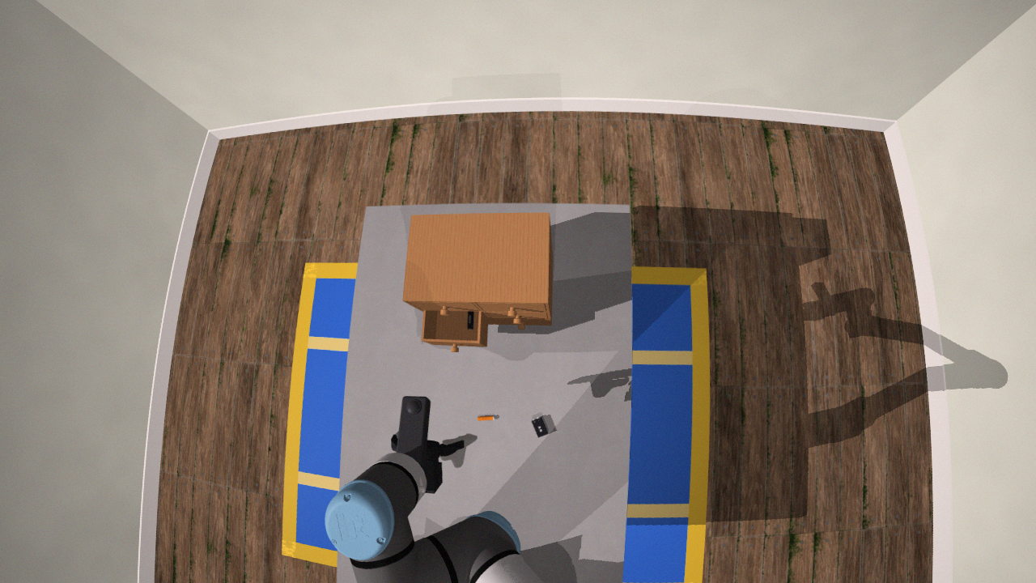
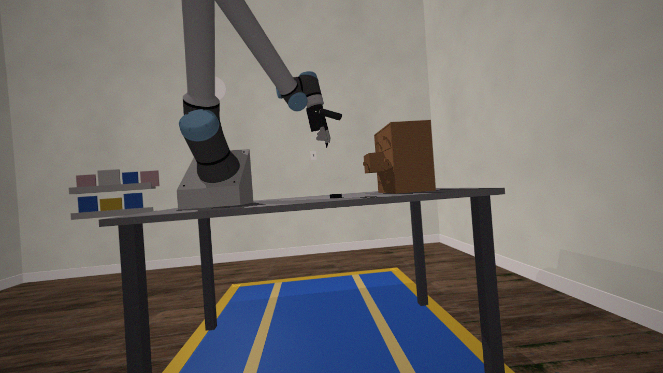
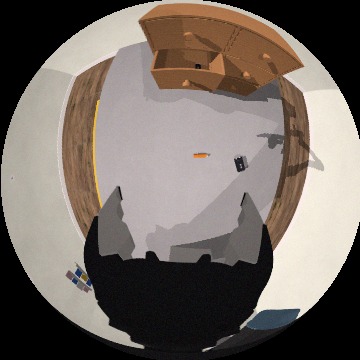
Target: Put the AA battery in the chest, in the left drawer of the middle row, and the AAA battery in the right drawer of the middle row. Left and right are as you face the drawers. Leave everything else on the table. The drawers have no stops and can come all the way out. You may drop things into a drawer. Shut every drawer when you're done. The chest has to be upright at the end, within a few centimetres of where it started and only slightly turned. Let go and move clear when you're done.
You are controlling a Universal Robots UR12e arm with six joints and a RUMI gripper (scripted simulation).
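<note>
AA battery, apparently the dark cylinder (image 1: 469, 319) (image 3: 198, 66): lies inside the open left drawer (image 1: 452, 342) (image 2: 371, 163) (image 3: 185, 80) of the middle row, toward its right wall. AAA battery, apparently the orange cylinder (image 1: 486, 417) (image 3: 200, 155): flat on the table, well apart from the chest (image 1: 477, 257) (image 2: 412, 157) (image 3: 215, 19). Gripper (image 1: 428, 444) (image 2: 327, 144) (image 3: 181, 191): fingers wide apart, nothing between them, raised above the table. Black block (image 1: 540, 425) (image 2: 335, 195) (image 3: 240, 163): near the orange cylinder, to stay put; a broad, off-centre reach could nudge it. Principal risks, as judged: a slim, round battery may roll or squirt out if pinched off its middle; the left drawer, lacking a stop, may fall if snagged or tugged; a crooked push may jam it or shift the chest; the right drawer (image 1: 519, 319) (image 3: 255, 77), if pulled too far, may come out altogether.
</note>
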